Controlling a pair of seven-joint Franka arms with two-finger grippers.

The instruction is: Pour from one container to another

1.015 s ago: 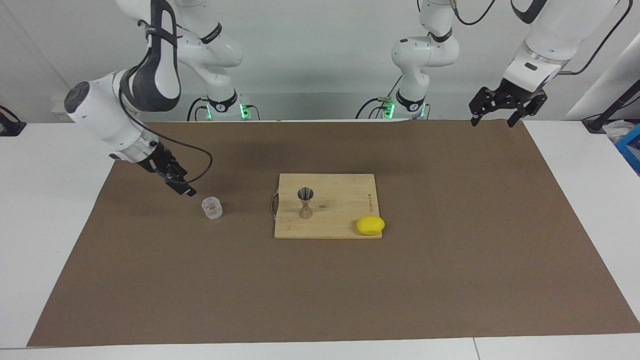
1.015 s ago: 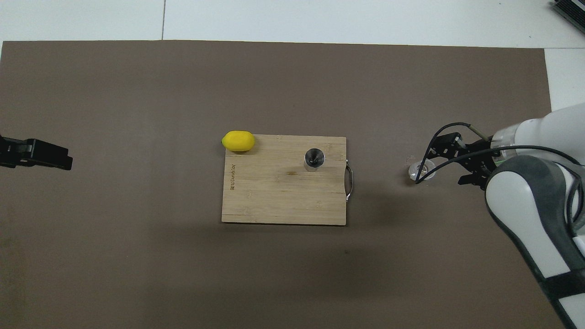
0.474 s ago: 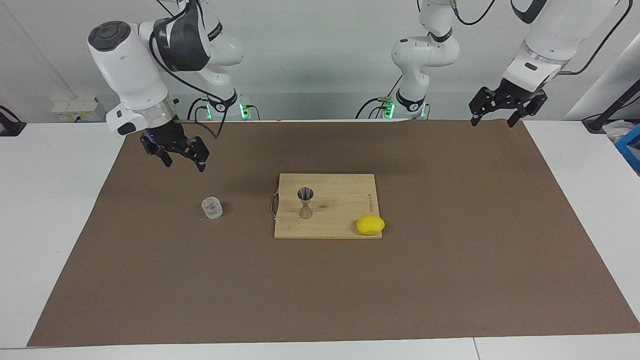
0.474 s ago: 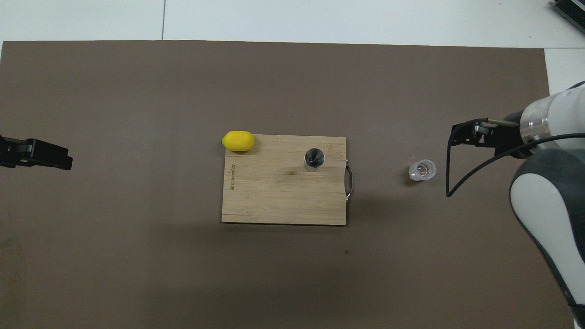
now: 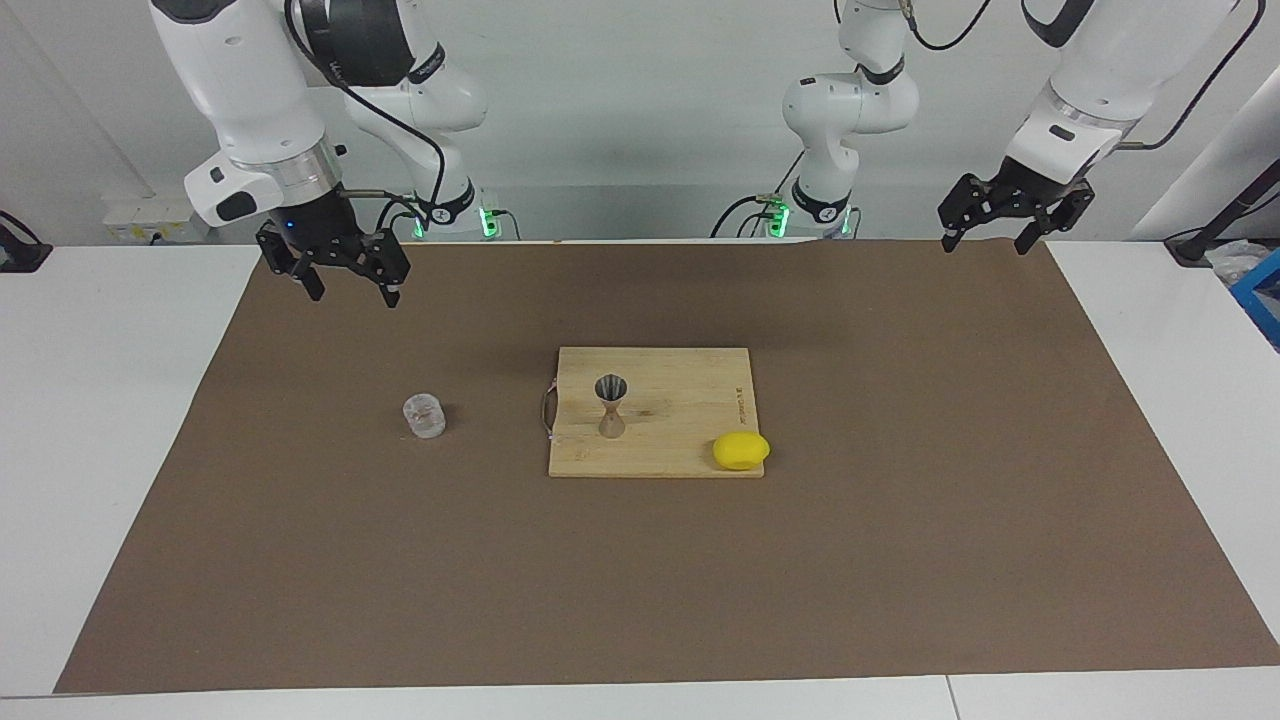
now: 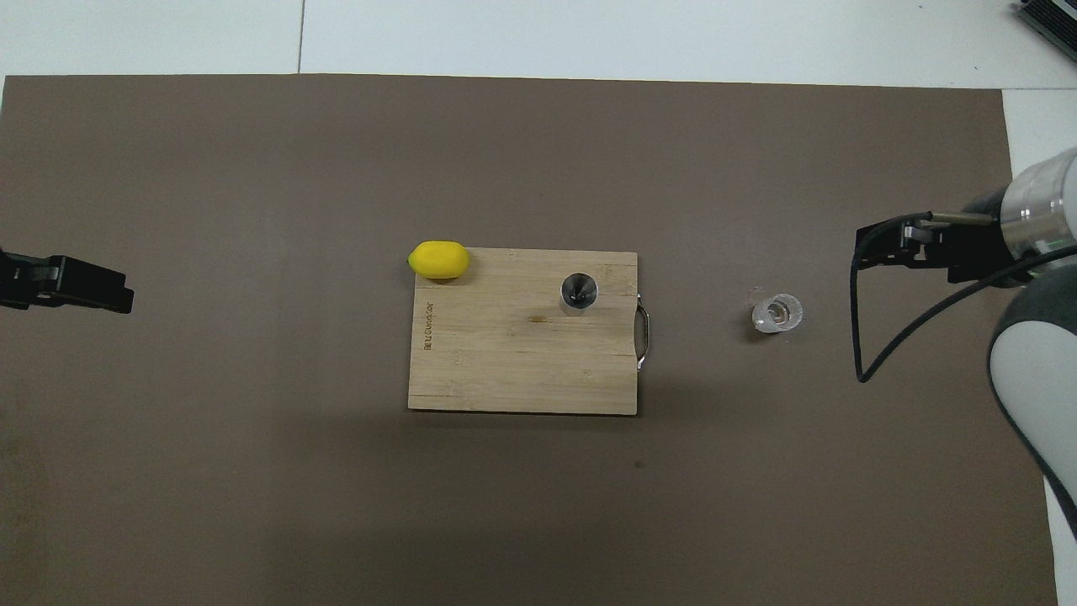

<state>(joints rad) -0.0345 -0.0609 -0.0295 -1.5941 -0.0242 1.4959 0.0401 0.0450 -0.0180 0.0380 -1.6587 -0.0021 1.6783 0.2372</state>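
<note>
The jigger point(image 5: 611, 405) and lemon point(image 5: 741, 451) sit on the board point(image 5: 680, 400); the tumbler point(image 5: 424, 415) stands beside it.

My table point(image 5: 110, 420): white top, brown mat point(image 5: 900, 520) spread over most of it, white margins showing at both ends and along edge farthest from me. On mat, mid-table: wooden cutting board point(image 5: 680, 400), flat, metal handle point(image 5: 546, 410) on edge toward my right arm's end. Glass tumbler point(image 5: 424, 416) upright straight on mat, well apart from board, toward my right arm's end. Yellow lemon point(image 5: 741, 451) at board's corner farthest from me, toward left arm's end, overhanging onto mat.
</note>
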